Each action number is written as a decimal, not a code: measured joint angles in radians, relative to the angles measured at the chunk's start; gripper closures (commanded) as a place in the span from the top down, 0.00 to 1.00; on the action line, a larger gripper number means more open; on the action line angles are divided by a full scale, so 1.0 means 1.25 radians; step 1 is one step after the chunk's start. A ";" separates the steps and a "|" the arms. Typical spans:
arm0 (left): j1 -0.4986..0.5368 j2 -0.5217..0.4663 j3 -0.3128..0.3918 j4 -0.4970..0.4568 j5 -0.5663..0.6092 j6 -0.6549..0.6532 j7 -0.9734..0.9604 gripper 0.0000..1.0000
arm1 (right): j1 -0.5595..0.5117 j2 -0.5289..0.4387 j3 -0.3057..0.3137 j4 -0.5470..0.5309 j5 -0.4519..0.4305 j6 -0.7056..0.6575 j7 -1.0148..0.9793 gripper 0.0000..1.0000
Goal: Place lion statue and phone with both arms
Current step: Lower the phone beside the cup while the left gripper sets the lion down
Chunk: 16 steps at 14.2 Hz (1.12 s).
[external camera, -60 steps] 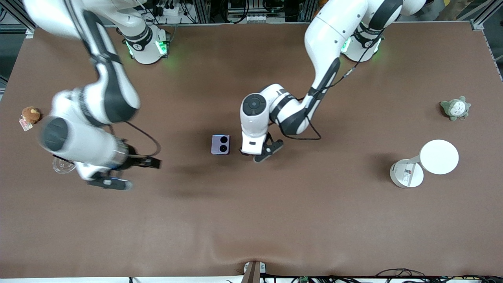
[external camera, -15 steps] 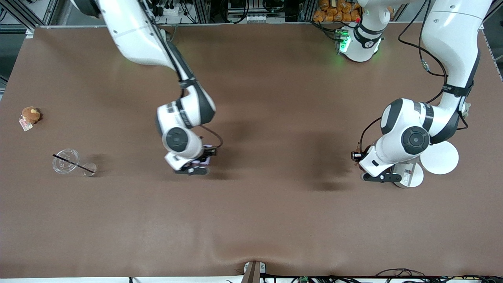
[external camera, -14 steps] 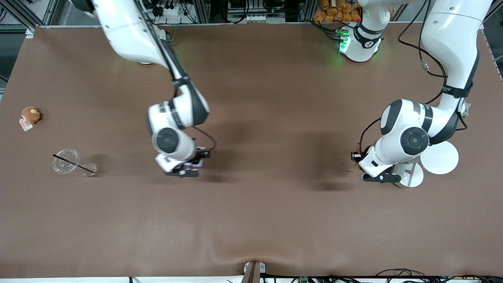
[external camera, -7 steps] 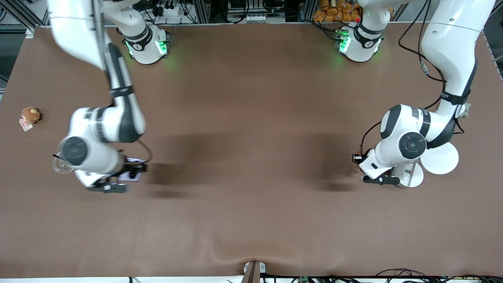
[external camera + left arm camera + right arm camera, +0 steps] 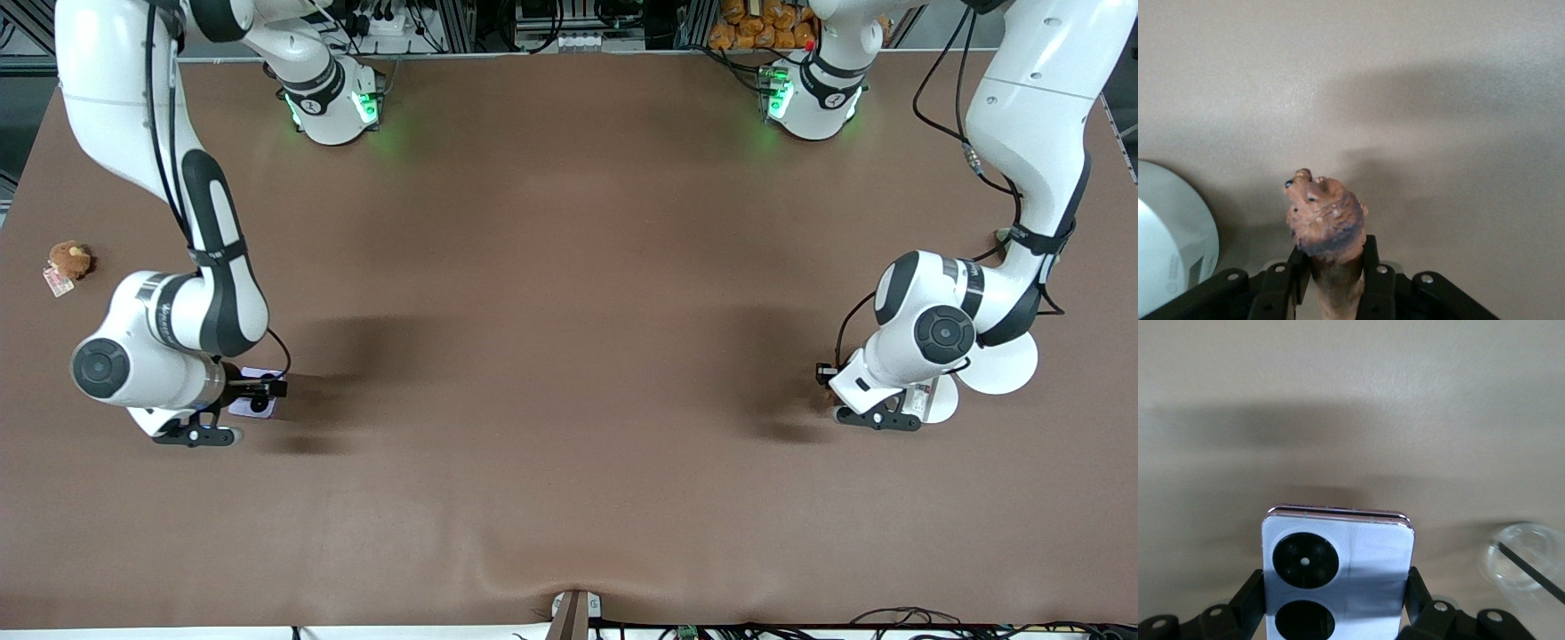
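With the right gripper (image 5: 1338,613) clamped on the phone (image 5: 1337,570) and the left gripper (image 5: 1331,277) clamped on the lion statue (image 5: 1325,223), premature release risks toppling the statue.

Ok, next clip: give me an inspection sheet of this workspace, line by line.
Surface: brown table, bare in the middle.
Job's things: phone held by the right gripper; lion statue held by the left gripper.
Clutter: brown plush toy at the right arm's end; clear plastic cup with a dark straw near the phone; white round lamp beside the left gripper.
Grippers: right shut on the phone, low over the table; left shut on the lion statue, low over the table.
Cables: black cables along the left arm.
Surroundings: metal framing along the table's edge by the bases.
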 measured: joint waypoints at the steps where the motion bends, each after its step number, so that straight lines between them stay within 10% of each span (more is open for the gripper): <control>1: 0.000 0.001 0.000 0.004 0.002 0.000 0.001 0.00 | -0.005 0.012 0.004 -0.002 0.000 0.015 -0.001 0.05; 3: 0.000 0.002 -0.001 0.008 0.004 0.000 0.002 0.00 | -0.013 0.024 0.004 -0.019 0.000 0.057 -0.017 0.05; 5: 0.000 0.004 -0.001 0.008 0.004 0.000 0.002 0.87 | -0.026 0.027 0.007 -0.037 0.000 0.092 -0.038 0.05; 6: 0.000 0.005 -0.001 0.009 0.004 0.000 0.002 1.00 | -0.033 0.028 0.010 -0.041 0.000 0.100 -0.044 0.05; 10: 0.002 0.006 -0.001 0.018 0.004 0.001 0.002 1.00 | -0.040 0.031 0.018 -0.045 0.000 0.116 -0.047 0.13; 11: 0.003 0.004 -0.003 0.024 0.004 0.001 0.002 1.00 | -0.041 0.032 0.019 -0.047 0.000 0.120 -0.047 0.27; 13: 0.003 -0.007 -0.008 0.029 0.004 0.001 0.002 1.00 | -0.043 0.034 0.019 -0.050 0.000 0.123 -0.047 1.00; 16: 0.004 -0.043 -0.034 0.031 0.002 -0.019 -0.001 1.00 | -0.045 0.036 0.020 -0.051 0.000 0.124 -0.047 1.00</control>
